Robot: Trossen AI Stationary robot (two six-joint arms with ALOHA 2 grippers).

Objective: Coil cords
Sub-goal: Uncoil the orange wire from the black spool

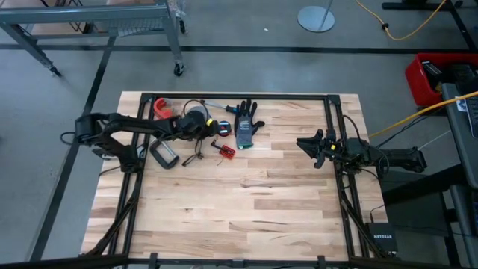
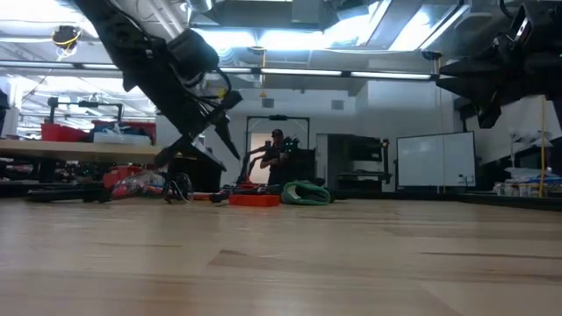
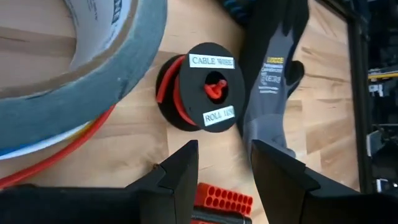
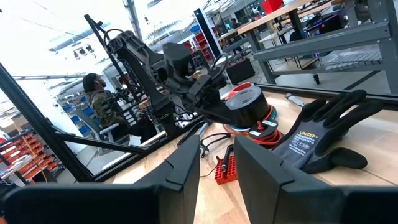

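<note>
- Cords point(image 1: 200, 152): thin dark leads lying loose on the desk point(image 1: 246, 209) in its far-left part, between a black clamp point(image 1: 162, 155) and a small red connector block point(image 1: 226, 151); their fine run cannot be traced in the high view.
- Red connector block: flat on the wood, just beside the cuff of a grey work glove point(image 1: 246, 124); in the left wrist view it sits directly beneath the finger gap point(image 3: 224, 200).
- Cable-wire spool point(image 3: 200, 94): a black reel of red wire lying flat with labels facing the wrist camera, touching the glove's edge.
- Grey tape roll point(image 3: 93, 68): next to the spool, with red cable showing along its rim.
- Left gripper point(image 1: 209, 128): low over the far-left clutter, above the spool; jaws parted and empty.
- Right gripper point(image 1: 308, 142): raised at the desk's right side, well apart from the cords; jaws narrowly parted, holding nothing.
</note>
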